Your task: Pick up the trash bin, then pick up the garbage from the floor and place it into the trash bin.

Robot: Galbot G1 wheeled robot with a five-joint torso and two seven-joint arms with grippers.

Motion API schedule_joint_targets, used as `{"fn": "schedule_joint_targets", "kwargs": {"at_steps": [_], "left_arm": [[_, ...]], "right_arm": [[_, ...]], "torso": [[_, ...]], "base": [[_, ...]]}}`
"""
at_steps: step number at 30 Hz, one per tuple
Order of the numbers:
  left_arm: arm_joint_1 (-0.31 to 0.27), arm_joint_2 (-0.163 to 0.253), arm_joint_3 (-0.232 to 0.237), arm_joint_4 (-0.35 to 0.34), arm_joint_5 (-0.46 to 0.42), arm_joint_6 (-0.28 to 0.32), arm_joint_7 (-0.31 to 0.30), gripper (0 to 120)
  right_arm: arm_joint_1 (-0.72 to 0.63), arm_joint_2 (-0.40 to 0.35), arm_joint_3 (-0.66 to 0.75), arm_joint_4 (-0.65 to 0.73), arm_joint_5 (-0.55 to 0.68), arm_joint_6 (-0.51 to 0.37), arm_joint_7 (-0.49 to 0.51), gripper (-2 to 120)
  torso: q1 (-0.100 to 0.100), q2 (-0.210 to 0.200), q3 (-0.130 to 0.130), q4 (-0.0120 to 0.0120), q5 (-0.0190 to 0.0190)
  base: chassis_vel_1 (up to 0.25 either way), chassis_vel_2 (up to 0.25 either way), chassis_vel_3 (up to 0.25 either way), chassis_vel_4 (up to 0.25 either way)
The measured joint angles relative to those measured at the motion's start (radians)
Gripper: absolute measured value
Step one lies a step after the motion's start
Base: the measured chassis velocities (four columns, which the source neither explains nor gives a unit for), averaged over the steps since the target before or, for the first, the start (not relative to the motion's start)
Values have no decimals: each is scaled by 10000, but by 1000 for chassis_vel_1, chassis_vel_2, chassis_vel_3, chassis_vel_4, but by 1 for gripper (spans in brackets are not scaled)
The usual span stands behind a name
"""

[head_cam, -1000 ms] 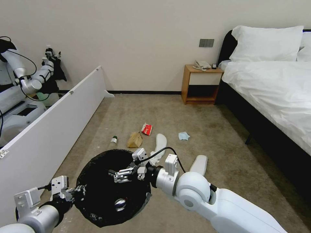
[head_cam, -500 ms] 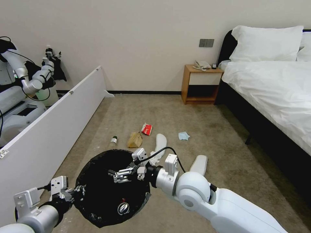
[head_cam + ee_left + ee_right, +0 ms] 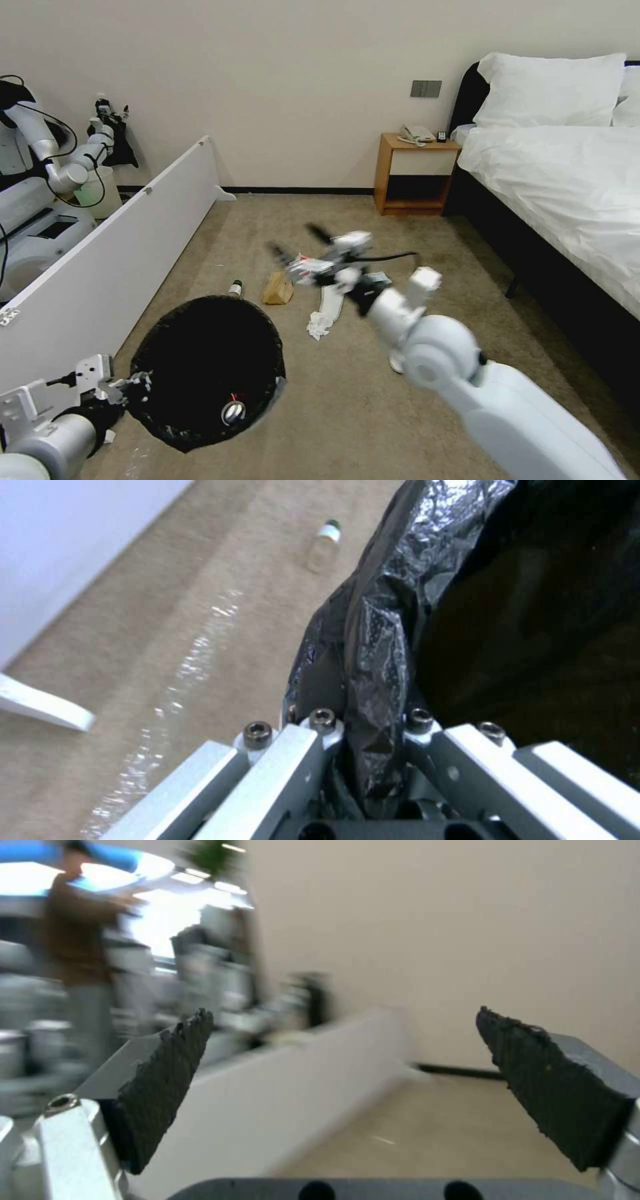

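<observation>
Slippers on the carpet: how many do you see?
2. One slipper lies next to the white tissue; the other slipper is mostly hidden behind the right arm, just an edge showing.

Bin (image 3: 207,370) lies front-left; bottle (image 3: 235,288), bag (image 3: 278,289) and slipper (image 3: 330,301) behind it; bed (image 3: 560,187) right.

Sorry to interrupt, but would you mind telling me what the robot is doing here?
It is clearing litter off a bedroom carpet. The left hand is shut on the bag-lined rim of the trash bin, which has a crushed can inside. The right hand, open and empty, is raised over the garbage: a bottle, brown paper bag, tissue and slipper lie on the floor.
</observation>
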Motion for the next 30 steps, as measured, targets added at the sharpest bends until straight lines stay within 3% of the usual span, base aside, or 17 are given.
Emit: {"fn": "schedule_joint_targets", "kwargs": {"at_steps": [1,3,6,9,10,12,13,15,16,18,19,21,30], "left_arm": [[0,0,0,0,0,0,0,3],[24,-111,-148,164,286,0,191,3],[30,-176,-229,225,473,1,316,3],[-80,-297,-321,407,1060,1,541,3],[-80,-297,-321,407,1060,1,541,3],[-42,-385,-414,447,1272,0,662,3],[-42,-385,-414,447,1272,0,662,3],[77,-434,-466,555,1391,1,746,3],[77,-434,-466,555,1391,1,746,3],[203,-469,-421,661,1456,1,809,3],[203,-469,-421,661,1456,1,809,3],[284,-514,-387,665,1465,2,838,3],[375,-439,-429,709,1411,1,843,3]], "right_arm": [[0,0,0,0,0,0,0,100],[-1870,-140,1791,359,-684,-132,374,100],[-2980,-107,2772,528,-1188,-127,478,100],[-5346,443,4756,726,-2770,101,444,100],[-5346,443,4756,726,-2770,101,444,100],[-6506,1295,5898,882,-3803,358,202,100],[-6506,1295,5898,882,-3803,358,202,100],[-7360,2335,6528,912,-4549,761,-72,100],[-7360,2335,6528,912,-4549,761,-72,100],[-8140,3438,6887,825,-5469,1337,-450,100],[-8140,3438,6887,825,-5469,1337,-450,100],[-8610,4138,7035,653,-6177,1873,-868,100],[-8595,4824,6939,266,-6625,2296,-1321,100]], "torso": [[0,0,0,0,0],[-1,0,-1,-1,-1],[-2,0,-1,2,-2],[-1,0,-1,-3,-1],[-1,0,-1,-3,-1],[-2,1,-2,4,-5],[-2,1,-2,4,-5],[-1,0,-2,6,1],[-1,0,-2,6,1],[-2,0,-1,2,-7],[-2,0,-1,2,-7],[-2,0,-1,4,-4],[-2,-1,-1,5,-5]], "base": [[0,0,0,0],[0,0,0,0],[0,0,0,0],[0,0,0,0],[0,0,0,0],[0,0,0,0],[0,0,0,0],[0,0,0,0],[0,0,0,0],[0,0,0,0],[0,0,0,0],[0,0,0,0],[0,0,0,0]]}}
